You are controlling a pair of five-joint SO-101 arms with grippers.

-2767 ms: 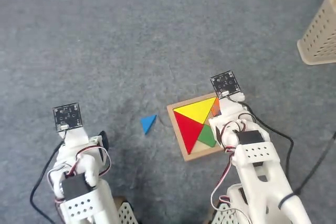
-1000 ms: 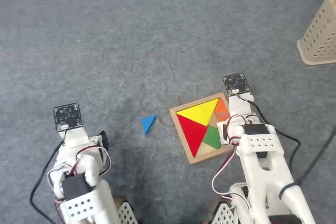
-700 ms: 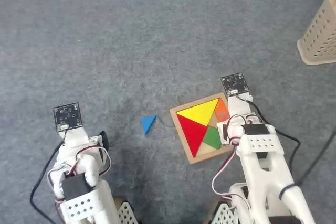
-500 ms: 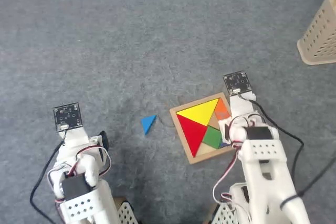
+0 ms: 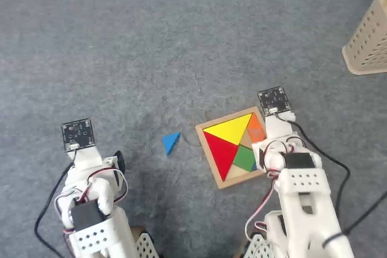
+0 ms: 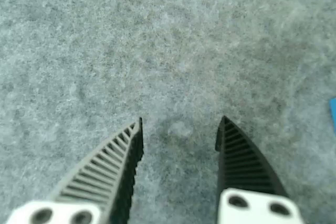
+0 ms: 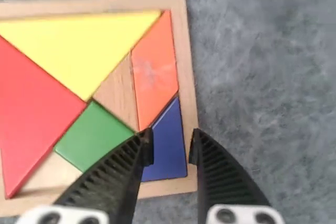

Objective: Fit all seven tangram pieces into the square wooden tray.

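Observation:
The square wooden tray [image 5: 213,167] lies on the grey carpet in front of the right arm [image 5: 299,176]. It holds a yellow triangle [image 7: 79,43], a red triangle [image 7: 29,111], a green square [image 7: 92,137], an orange parallelogram [image 7: 155,74] and a dark blue triangle [image 7: 169,153] in the corner. Two small patches of bare wood [image 7: 116,95] show between the pieces. My right gripper [image 7: 169,146] hovers slightly open, its fingers on either side of the dark blue triangle. A light blue triangle [image 5: 171,142] lies loose on the carpet left of the tray. My left gripper [image 6: 178,135] is open over bare carpet.
A beige slotted basket [image 5: 369,34] stands at the far right edge. The left arm [image 5: 91,200] sits at the near left. A sliver of the light blue triangle [image 6: 333,115] shows at the edge of the left wrist view.
The tray has been shifted slightly right. The right arm has moved only slightly, still mostly hiding the dark blue triangle in the tray's corner. The left arm has not moved.

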